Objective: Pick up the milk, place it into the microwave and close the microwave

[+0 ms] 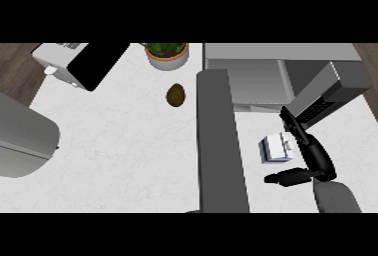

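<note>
The milk [276,148] is a small white carton with a blue-grey side, standing on the white counter [133,150] to the right of the microwave's open door [220,145]. That door is a long grey panel running toward me from the microwave [251,75] at the back right. My right hand [319,157] is open just right of the milk. Its fingers [294,125] point up and to the left past the carton's far side and the thumb [288,177] spreads out below it. The carton sits in the gap, held by nothing. My left hand does not show.
A dark grey block with a black face [328,97] sits tilted at the microwave's right, close to my fingertips. A potted plant [167,52], a brown oval item [176,95] and a white appliance with a black panel [77,65] stand at the back left. A large grey shape [22,135] fills the left edge.
</note>
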`<state>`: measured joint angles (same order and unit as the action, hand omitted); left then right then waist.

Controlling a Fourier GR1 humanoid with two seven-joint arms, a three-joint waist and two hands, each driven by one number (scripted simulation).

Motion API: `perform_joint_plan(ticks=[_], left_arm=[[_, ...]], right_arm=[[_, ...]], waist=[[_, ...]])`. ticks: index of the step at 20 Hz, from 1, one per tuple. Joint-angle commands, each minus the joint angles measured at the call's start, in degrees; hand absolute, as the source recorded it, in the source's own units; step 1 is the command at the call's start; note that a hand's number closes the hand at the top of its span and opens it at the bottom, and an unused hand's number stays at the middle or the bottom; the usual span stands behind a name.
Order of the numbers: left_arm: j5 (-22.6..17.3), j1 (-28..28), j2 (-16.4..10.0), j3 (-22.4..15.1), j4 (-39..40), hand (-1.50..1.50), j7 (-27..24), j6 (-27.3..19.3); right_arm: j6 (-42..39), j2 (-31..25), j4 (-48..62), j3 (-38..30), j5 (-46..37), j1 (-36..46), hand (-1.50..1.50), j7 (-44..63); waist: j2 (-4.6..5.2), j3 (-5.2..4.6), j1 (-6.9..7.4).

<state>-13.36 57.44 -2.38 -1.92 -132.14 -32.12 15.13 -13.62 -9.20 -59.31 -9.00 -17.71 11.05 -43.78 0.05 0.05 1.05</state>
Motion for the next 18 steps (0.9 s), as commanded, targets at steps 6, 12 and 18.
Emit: perform_joint_plan(ticks=[6, 12, 18], left_arm=[[-2.56, -2.48, 0.43, 4.68, 2.68, -1.50, -0.47, 1.71], [-6.64, 2.65, -1.45, 7.61, 0.43, -1.50, -1.35, 6.99], [-0.61, 0.93, 2.01, 4.31, 3.93, -1.50, -3.17, 6.71]], right_arm=[[0.85, -2.97, 18.79, -0.08, -3.34, 6.10, -1.50, -9.86], [8.90, -2.94, 26.56, -0.63, -6.17, 7.18, 1.50, -16.00], [16.90, -3.63, 34.62, -1.28, -9.26, 12.10, 1.50, -20.03]], waist=[[0.08, 0.01, -0.14], [0.10, 0.04, 0.16], [0.35, 0.10, 0.60]])
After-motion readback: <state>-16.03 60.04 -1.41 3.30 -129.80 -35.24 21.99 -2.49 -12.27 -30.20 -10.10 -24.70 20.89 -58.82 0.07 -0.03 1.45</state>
